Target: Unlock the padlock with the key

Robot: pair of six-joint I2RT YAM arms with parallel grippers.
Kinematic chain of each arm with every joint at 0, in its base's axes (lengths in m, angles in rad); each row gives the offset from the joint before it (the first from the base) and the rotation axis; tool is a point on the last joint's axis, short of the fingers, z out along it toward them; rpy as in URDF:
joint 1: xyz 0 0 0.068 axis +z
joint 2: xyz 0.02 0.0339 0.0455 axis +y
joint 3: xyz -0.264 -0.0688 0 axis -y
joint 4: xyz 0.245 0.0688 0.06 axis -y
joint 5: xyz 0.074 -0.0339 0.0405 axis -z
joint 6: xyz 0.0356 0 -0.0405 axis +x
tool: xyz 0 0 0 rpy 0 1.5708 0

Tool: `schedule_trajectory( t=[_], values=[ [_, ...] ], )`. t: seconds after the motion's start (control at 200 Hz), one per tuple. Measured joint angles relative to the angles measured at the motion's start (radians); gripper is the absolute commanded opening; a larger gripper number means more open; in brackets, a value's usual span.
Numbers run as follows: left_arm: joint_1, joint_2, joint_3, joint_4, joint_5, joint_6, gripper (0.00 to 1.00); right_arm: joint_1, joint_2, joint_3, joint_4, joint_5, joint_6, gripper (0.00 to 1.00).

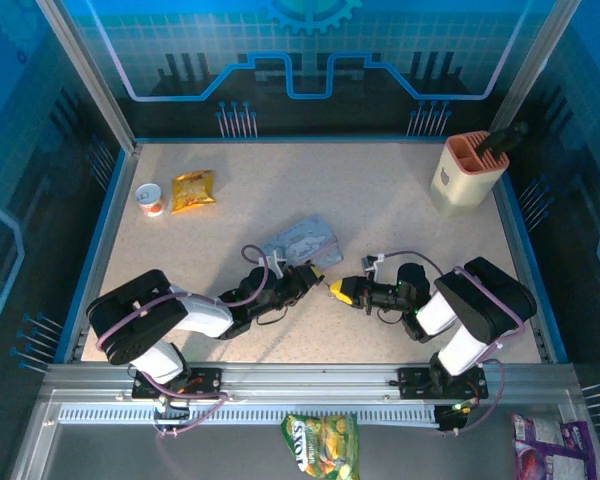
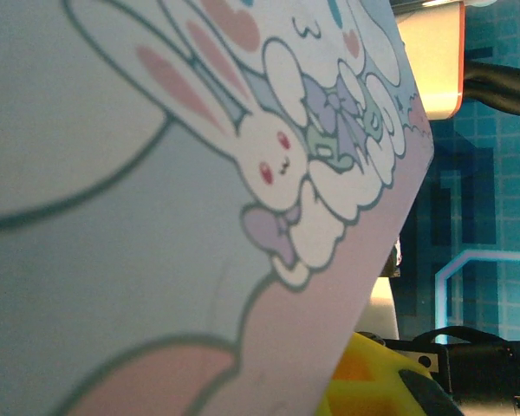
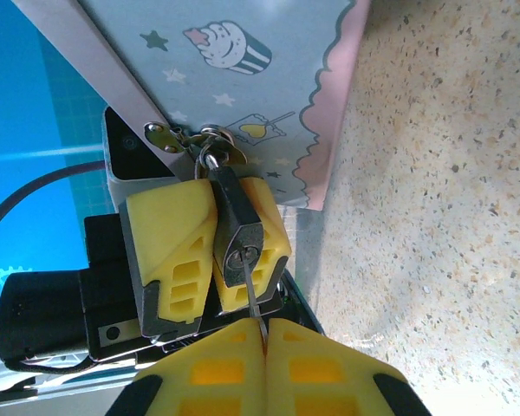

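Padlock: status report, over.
Left pincer shut on the padlock. Right pincer shut on the key, blade at the keyhole. Padlock hooked on the tin hasp. Nothing in the way.

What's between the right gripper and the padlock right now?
In the right wrist view, the key bridges that gap: its thin blade runs from the shut right gripper up to the keyhole of the padlock. Nothing else lies between.

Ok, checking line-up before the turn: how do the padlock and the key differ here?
The padlock is a chunky dark block; the key is a thin sliver. The padlock is clamped by the left gripper; the key is pinched in the shut right gripper. The padlock hangs from the hasp of the tin; the key hangs from nothing. Shared: both metal, meeting at the keyhole.
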Motion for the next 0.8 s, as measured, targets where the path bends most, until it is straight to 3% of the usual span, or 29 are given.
schedule_trajectory(
  t=[0.795],
  values=[
    [-0.007, 0.000, 0.004, 0.005, -0.004, -0.014, 0.04, 0.000, -0.003, 0.006, 0.001, 0.001, 0.000, 0.00]
  ],
)
